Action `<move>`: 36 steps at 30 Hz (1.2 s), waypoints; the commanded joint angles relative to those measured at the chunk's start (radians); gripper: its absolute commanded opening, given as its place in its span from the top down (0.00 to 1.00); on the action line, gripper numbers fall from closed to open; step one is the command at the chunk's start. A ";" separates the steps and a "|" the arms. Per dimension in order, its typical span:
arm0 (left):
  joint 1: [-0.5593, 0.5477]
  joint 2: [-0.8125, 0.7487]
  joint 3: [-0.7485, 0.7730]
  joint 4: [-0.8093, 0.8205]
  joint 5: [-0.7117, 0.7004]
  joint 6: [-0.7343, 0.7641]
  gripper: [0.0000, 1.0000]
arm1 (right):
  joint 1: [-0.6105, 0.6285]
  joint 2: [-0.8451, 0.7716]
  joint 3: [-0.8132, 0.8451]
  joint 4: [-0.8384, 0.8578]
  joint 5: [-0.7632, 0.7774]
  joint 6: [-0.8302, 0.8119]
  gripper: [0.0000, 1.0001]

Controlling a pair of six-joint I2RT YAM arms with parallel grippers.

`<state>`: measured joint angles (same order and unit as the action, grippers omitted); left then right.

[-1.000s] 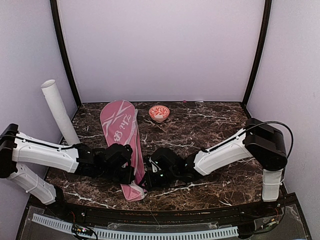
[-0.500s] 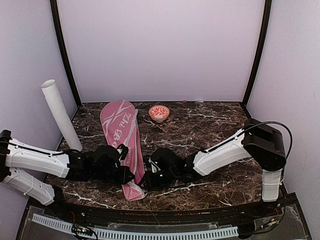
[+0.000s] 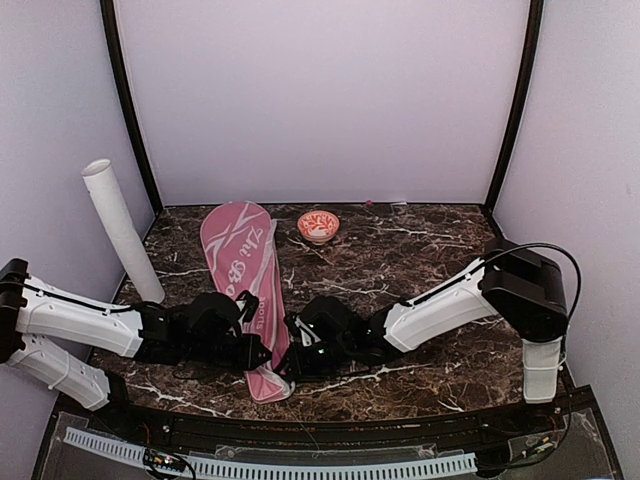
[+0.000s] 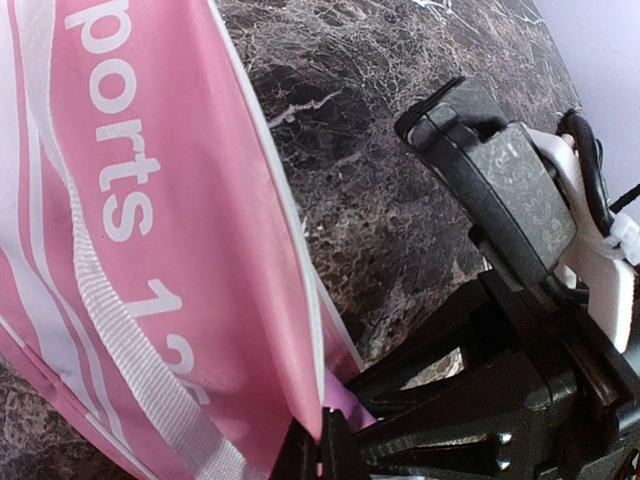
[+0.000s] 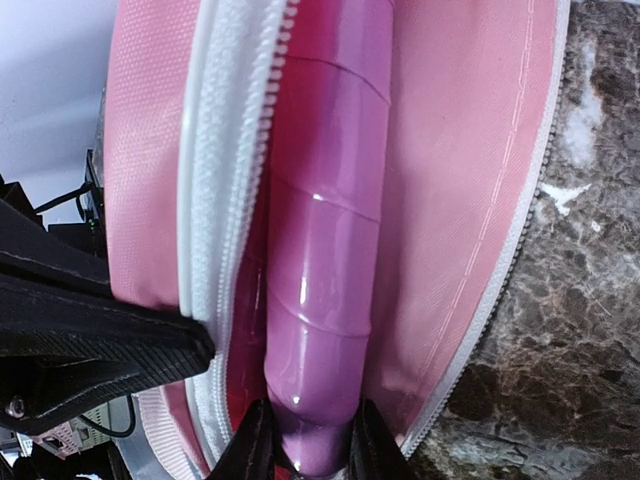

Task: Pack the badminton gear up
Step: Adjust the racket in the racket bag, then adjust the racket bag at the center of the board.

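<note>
The pink racket cover (image 3: 243, 262) lies lengthwise on the marble table, its unzipped mouth at the near end. My left gripper (image 3: 262, 350) is shut on the cover's upper edge (image 4: 300, 330), pinching the fabric (image 4: 320, 445) and holding the mouth apart. A glossy pink racket handle (image 5: 325, 250) lies inside the opening between the white zipper (image 5: 215, 150) and the cover's lining (image 5: 470, 170). My right gripper (image 5: 310, 445) is partly open around the butt of that handle; in the top view it (image 3: 292, 355) sits just right of the cover. The racket's head is hidden inside. A long white tube (image 3: 122, 232) leans against the left wall.
A small red-and-white bowl (image 3: 318, 225) stands at the back, just right of the cover's far end. The right gripper's black body (image 4: 500, 190) is close beside my left fingers. The table's front edge (image 3: 320, 412) runs just in front of both grippers.
The left gripper has turned a little, its fingers staying in place. The right arm has barely moved; both grips are unchanged.
</note>
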<state>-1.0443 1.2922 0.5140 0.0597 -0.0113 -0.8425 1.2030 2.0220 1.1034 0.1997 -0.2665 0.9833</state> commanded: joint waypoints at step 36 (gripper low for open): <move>0.023 -0.272 -0.126 0.006 0.099 0.016 1.00 | -0.150 0.156 0.448 -0.404 0.267 -0.237 0.61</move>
<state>-1.0271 1.0512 0.4007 0.0494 0.0696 -0.8341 1.0672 2.1277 1.4658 -0.2016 0.0139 0.7868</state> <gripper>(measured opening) 0.008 0.397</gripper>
